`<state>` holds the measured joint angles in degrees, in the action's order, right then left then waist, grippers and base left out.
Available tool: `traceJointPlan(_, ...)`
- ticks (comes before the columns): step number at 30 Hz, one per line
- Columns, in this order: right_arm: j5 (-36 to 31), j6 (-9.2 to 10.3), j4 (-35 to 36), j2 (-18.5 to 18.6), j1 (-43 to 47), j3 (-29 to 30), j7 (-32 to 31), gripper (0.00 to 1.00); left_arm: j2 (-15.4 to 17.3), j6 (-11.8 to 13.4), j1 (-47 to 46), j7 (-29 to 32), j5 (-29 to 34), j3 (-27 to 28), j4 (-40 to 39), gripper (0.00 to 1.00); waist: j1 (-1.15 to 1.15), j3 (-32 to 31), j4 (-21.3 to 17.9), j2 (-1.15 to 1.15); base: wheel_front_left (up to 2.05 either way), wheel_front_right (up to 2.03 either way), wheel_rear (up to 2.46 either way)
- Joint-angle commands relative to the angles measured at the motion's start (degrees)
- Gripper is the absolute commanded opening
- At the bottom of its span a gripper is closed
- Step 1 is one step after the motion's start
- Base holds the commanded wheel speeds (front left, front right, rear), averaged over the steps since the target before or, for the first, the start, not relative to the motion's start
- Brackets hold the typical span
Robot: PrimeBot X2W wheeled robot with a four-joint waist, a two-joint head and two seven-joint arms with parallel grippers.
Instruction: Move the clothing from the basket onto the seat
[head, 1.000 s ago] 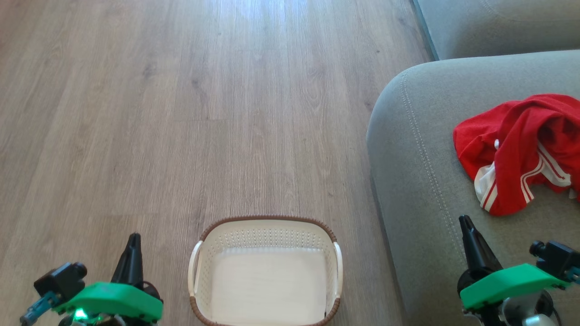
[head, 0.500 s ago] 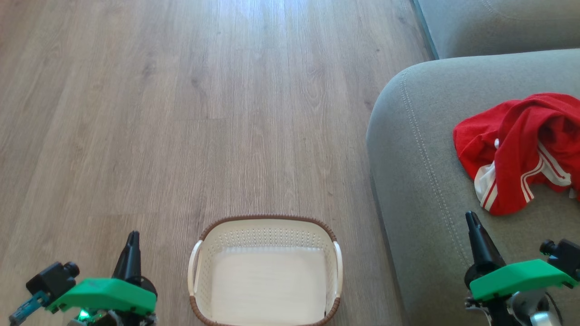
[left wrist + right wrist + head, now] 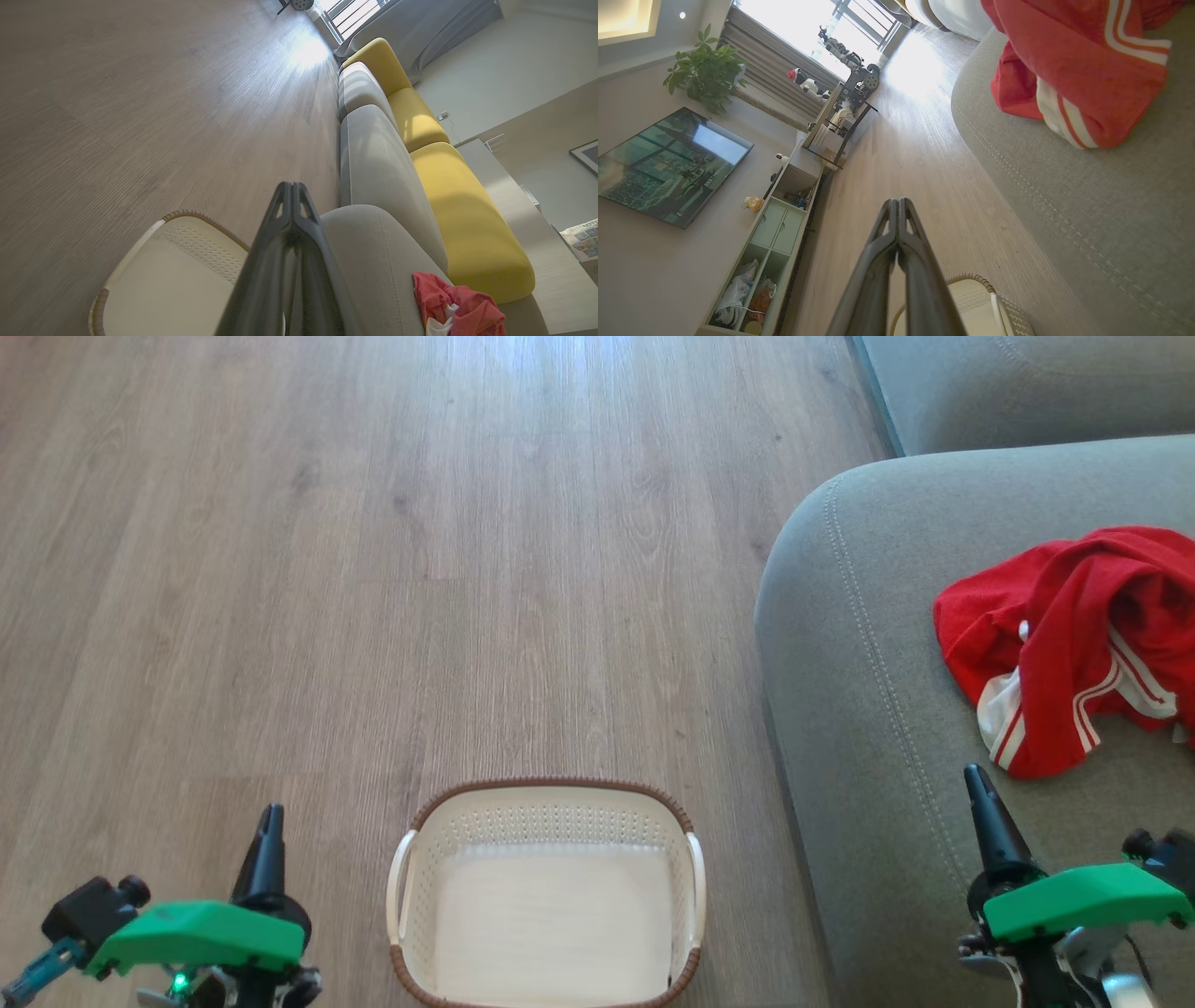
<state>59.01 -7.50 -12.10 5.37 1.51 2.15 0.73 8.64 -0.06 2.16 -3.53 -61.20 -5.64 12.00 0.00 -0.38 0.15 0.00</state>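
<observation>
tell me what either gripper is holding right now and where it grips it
Nothing: left gripper and right gripper are both shut on nothing.

I can read no word, brand or number anywhere. In my right wrist view the dark screen (image 3: 672, 168) carries a short pale line of lettering near its lower corner, too small and tilted for me to spell. In my left wrist view a printed sheet (image 3: 581, 238) at the right edge is a blur of print. The clothing (image 3: 1064, 616) shows me white stripes, no legible letters.
</observation>
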Motion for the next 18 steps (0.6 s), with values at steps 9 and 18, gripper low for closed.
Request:
traceJointPlan(9, 6.0, 0.01, 1.1, -0.4, -4.0, 0.5, -1.2, 0.0, -0.6, -1.4, -4.4, 1.5, -5.5, 3.4, -0.9, 0.0, 0.0, 0.1, 0.0, 0.0, 0.0, 0.0, 0.0)
traceJointPlan(18, 11.1, 0.01, 0.6, -0.7, -4.7, 1.2, -2.3, 0.0, -1.4, -2.5, -5.1, 3.0, -10.4, 4.9, -0.3, 0.0, 0.0, 0.2, 0.0, 0.0, 0.0, 0.0, 0.0)
